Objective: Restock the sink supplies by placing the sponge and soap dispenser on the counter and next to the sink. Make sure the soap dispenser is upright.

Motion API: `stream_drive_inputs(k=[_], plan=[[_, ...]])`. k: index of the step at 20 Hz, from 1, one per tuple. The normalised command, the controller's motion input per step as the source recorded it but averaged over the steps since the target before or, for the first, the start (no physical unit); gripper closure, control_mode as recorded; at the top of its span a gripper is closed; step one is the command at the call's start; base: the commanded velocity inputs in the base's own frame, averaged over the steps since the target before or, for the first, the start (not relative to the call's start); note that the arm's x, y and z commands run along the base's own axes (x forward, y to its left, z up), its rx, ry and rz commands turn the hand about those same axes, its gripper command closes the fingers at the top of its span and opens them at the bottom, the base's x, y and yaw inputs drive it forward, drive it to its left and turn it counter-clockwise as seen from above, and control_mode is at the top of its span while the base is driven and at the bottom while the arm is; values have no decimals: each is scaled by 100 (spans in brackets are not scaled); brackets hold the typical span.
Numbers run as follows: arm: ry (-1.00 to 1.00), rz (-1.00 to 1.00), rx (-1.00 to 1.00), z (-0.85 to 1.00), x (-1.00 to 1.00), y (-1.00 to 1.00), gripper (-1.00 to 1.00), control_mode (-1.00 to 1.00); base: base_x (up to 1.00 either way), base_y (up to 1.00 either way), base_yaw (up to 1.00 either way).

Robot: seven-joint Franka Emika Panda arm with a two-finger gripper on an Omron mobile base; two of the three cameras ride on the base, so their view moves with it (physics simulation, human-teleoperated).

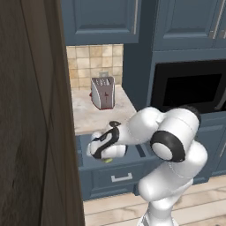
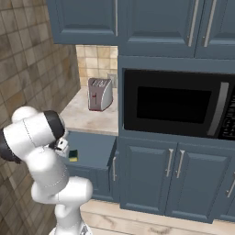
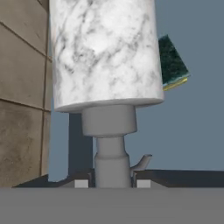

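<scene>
The soap dispenser (image 3: pixel 104 57) fills the hand view: a marbled white-and-grey cylinder with a grey collar, a narrow neck and a small spout near 3 o'clock of the neck. Its pump end points toward the camera, its body away. The jaws (image 3: pixel 109 183) stand either side of the neck, close against it; whether they grip it cannot be told. The sponge (image 3: pixel 173 63) lies at 2 o'clock of the bottle, dark green face up, a yellow edge below.

In the right base view the sponge (image 2: pixel 73 155) sits in the open drawer (image 2: pixel 94 149) beneath the tabletop (image 2: pixel 89 118). The left base view shows the hand reaching into that drawer (image 1: pixel 110 165), and the toaster (image 1: pixel 103 92) standing at 12 o'clock.
</scene>
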Motion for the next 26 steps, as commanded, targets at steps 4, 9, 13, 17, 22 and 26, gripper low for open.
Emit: stream_drive_inputs(k=[4, 9, 13, 17, 22, 26], plan=[[-4, 0, 0, 100, -1, -26, 100, -100, 0, 0, 0], [0, 0, 0, 100, -2, -26, 100, -100, 0, 0, 0], [0, 0, 0, 100, -17, -25, 100, -100, 0, 0, 0], [2, -2, 0, 100, -49, -22, 100, -100, 0, 0, 0], [2, -5, 0, 100, -80, -28, 100, -100, 0, 0, 0], [4, -8, 0, 98, -83, -24, 100, -100, 0, 0, 0]])
